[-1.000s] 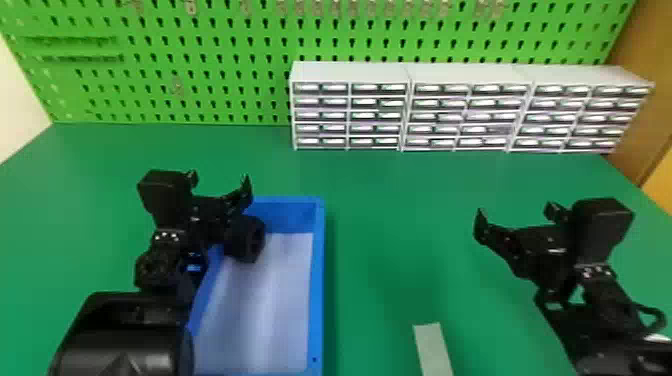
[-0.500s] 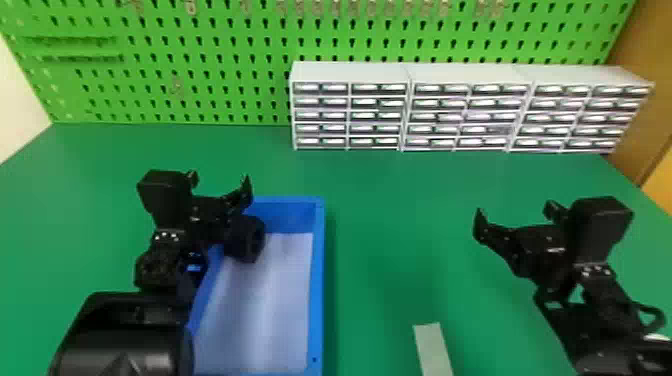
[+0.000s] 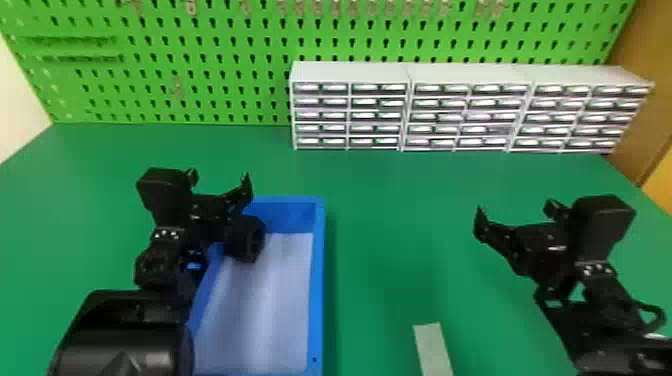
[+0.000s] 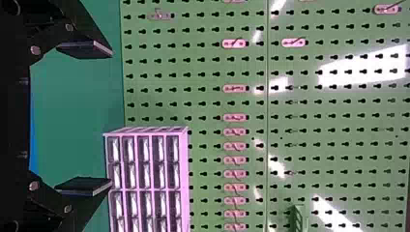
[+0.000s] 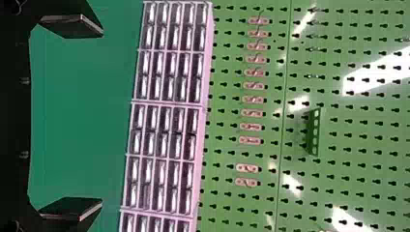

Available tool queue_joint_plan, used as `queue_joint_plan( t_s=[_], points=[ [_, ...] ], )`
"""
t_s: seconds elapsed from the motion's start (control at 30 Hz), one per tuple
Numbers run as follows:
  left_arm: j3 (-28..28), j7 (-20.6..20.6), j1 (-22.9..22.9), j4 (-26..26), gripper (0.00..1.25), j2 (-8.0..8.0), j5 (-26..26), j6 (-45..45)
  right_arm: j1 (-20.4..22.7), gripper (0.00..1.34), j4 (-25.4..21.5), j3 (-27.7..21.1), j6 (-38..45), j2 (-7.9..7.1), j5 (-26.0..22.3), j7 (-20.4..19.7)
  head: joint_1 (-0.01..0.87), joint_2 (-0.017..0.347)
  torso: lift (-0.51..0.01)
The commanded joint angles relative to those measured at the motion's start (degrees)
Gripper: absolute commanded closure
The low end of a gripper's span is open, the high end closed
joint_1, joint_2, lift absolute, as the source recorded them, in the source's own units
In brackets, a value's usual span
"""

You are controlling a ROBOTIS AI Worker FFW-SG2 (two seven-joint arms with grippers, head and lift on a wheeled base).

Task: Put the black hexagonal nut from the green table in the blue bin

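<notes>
the black hexagonal nut (image 3: 246,240) sits in the blue bin (image 3: 318,280) — left gripper (image 3: 219,181) and right gripper (image 3: 516,212) have fingers spread

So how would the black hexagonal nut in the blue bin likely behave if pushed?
The black hexagonal nut looks thick and solid, so it should stay stiff when pushed. Its angular outline suggests it would resist rolling, perhaps tipping from one flat side to the next. The pale floor of the blue bin looks smooth, so it might slide instead.
</notes>
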Motion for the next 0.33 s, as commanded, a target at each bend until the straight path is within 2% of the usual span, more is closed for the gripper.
queue_joint_plan(
  t_s=[0.0, 0.3],
  points=[
    [0.1, 0.0, 0.1, 0.0, 0.32, 0.04, 0.1, 0.0, 0.0, 0.07, 0.0, 0.0, 0.0, -0.08, -0.1, 0.0, 0.686, 0.051, -0.097],
    [0.1, 0.0, 0.0, 0.1, 0.32, -0.05, 0.1, 0.0, -0.2, 0.07, 0.0, 0.0, 0.4, -0.35, 0.0, 0.0, 0.686, 0.051, -0.097]
  ],
)
